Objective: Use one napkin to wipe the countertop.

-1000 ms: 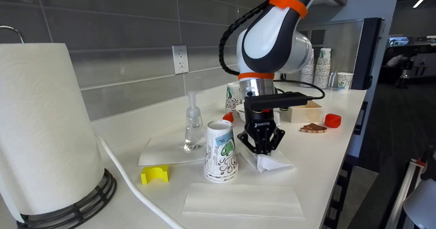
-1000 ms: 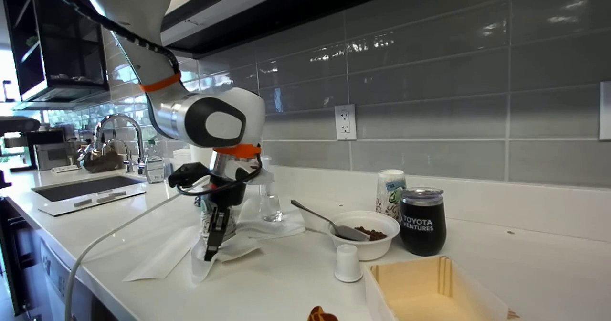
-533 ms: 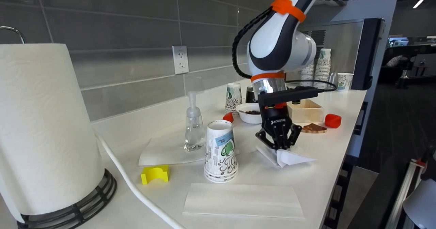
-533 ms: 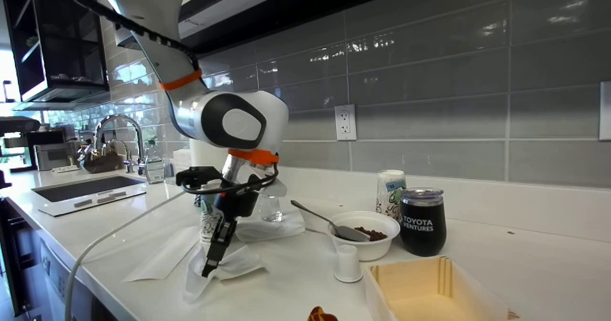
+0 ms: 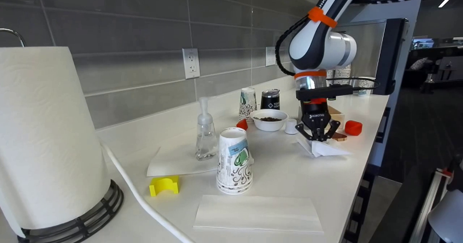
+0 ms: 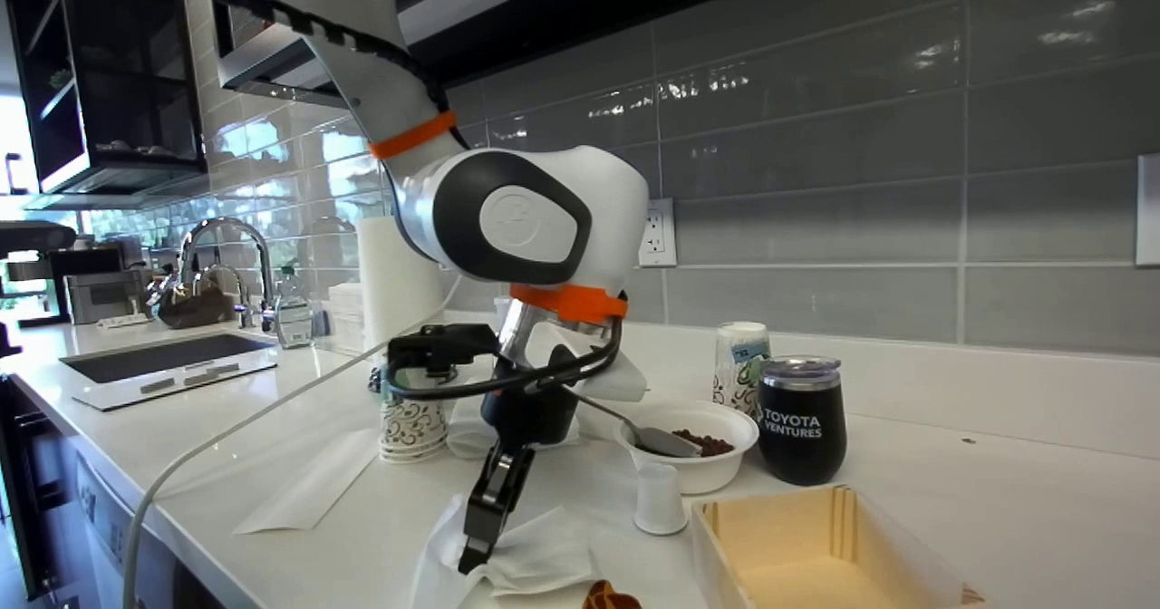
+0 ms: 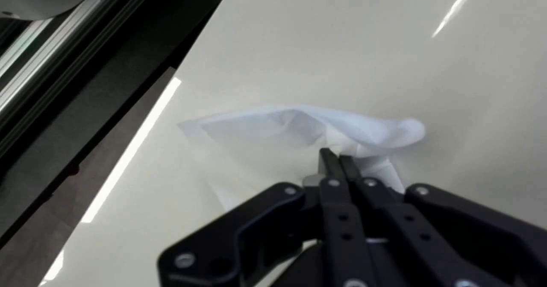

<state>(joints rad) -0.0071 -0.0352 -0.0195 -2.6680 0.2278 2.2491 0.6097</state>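
The white paper napkin (image 5: 327, 149) lies crumpled and partly folded on the off-white countertop (image 5: 282, 170). It also shows in an exterior view (image 6: 544, 550) and in the wrist view (image 7: 265, 129), where one folded edge stands up. My gripper (image 5: 318, 139) points down at the countertop with its fingers shut on the napkin. In the wrist view the fingertips (image 7: 339, 153) are close together, with napkin folds around them. The exact pinched part is hidden between the fingers. In an exterior view the tilted gripper (image 6: 469, 562) presses low at the napkin, near the countertop surface.
A brown flat piece (image 6: 609, 596) lies close beside the napkin. A small white cup (image 6: 660, 500), a bowl with a spoon (image 6: 693, 473) and a wooden box (image 6: 816, 546) stand nearby. A red block (image 5: 353, 127), stacked printed cups (image 5: 234, 163) and a folded white sheet (image 5: 257, 213) also lie around.
My gripper has dragged the napkin along the countertop, away from the printed cups and toward the wooden box and brown piece. The fingers have stayed shut; the other objects have not moved.
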